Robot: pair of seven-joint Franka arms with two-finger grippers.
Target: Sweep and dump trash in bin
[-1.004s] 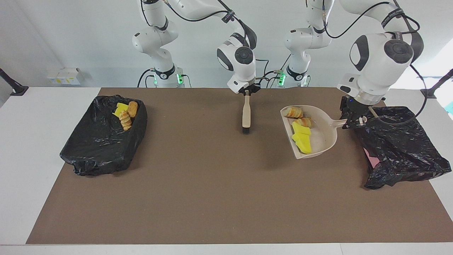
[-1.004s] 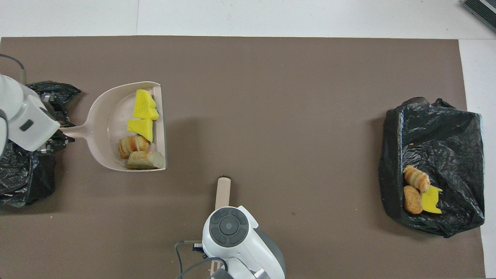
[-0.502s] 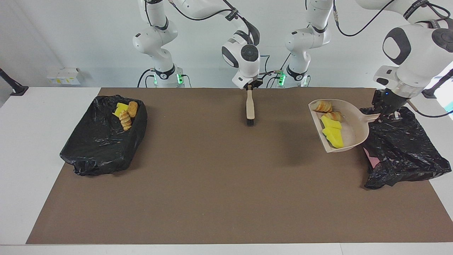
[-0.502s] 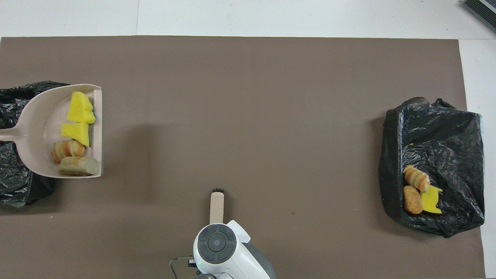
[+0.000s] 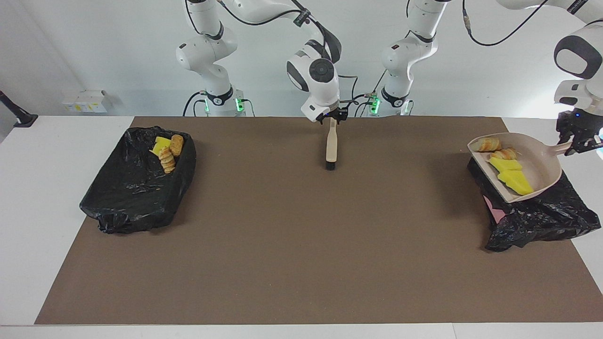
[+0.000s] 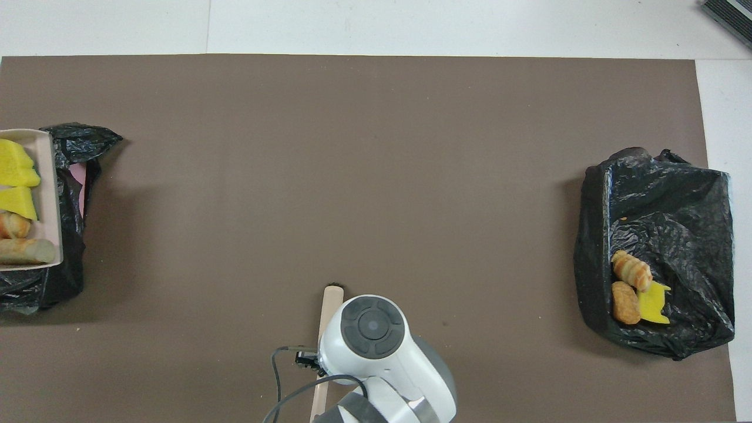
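Observation:
My left gripper (image 5: 575, 145) is shut on the handle of the beige dustpan (image 5: 541, 162), held level over the black-bagged bin (image 5: 541, 216) at the left arm's end. In the pan lies trash: two bread lumps (image 5: 487, 144) and two yellow sponge pieces (image 5: 517, 181). The overhead view shows only the dustpan's mouth (image 6: 46, 176) with the trash over that bin (image 6: 70, 247). My right gripper (image 5: 332, 117) is at the top of the brush (image 5: 330, 148), whose bristles point down at the mat. I cannot make out whether it grips the brush.
A second black-bagged bin (image 5: 127, 193) at the right arm's end holds two bread lumps (image 6: 631, 270) and a yellow sponge piece (image 6: 653, 302). A brown mat (image 5: 301, 245) covers the table. White boxes (image 5: 87, 101) sit by the wall.
The left arm carried the loaded dustpan up and toward its own end of the table, from beside the bin to over it. The brush and right gripper shifted only slightly.

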